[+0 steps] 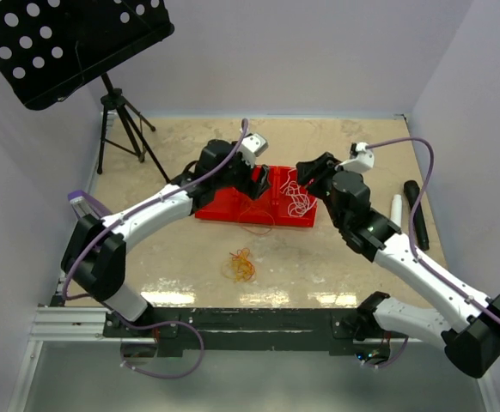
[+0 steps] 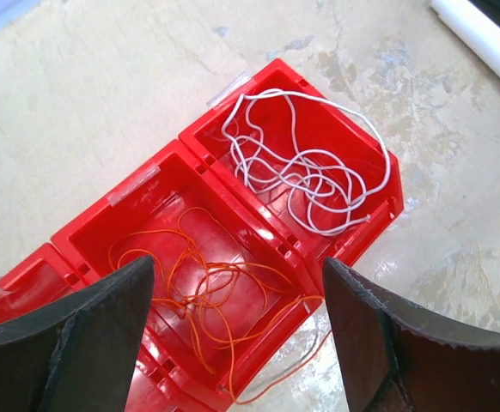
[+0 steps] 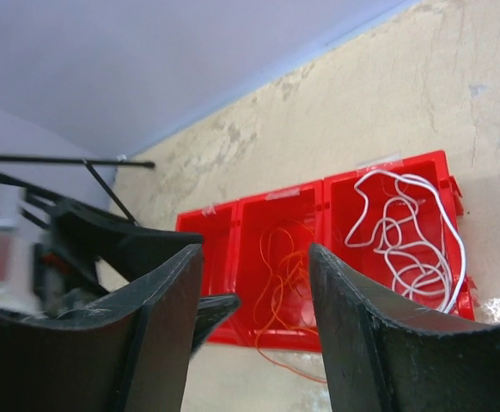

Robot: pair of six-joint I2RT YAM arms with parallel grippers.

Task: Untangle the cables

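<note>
1. The left end effector (image 2: 240, 276) is seen wide open, with nothing between its fingers. It hangs directly over the middle compartment of the red tray (image 2: 271, 73).
2. The right end effector (image 3: 254, 256) is parted about halfway and is also empty. It is held above the tray's right end and aimed back across the compartments.
3. Directly beneath the left end effector lies the orange cable (image 2: 203, 292), coiled loosely in the middle compartment. One strand is draped over the near wall and out onto the tabletop (image 1: 336, 266).
4. The white cable (image 2: 301, 172) is looped alone in the right-hand compartment, apart from the orange one.
5. A loose tangle (image 1: 240, 266) of orange strands is left on the tabletop, well clear of the tray on the side towards the arm bases. Other colours in it cannot be made out.
6. The orange cable at the tray is judged to be the next target, not the tangle. The tangle lies behind and below both end effectors, roughly between the arms and slightly left of centre, so the left arm is placed nearer. It is a rounded clump, so no clear long axis is offered for aligning the fingers.
</note>
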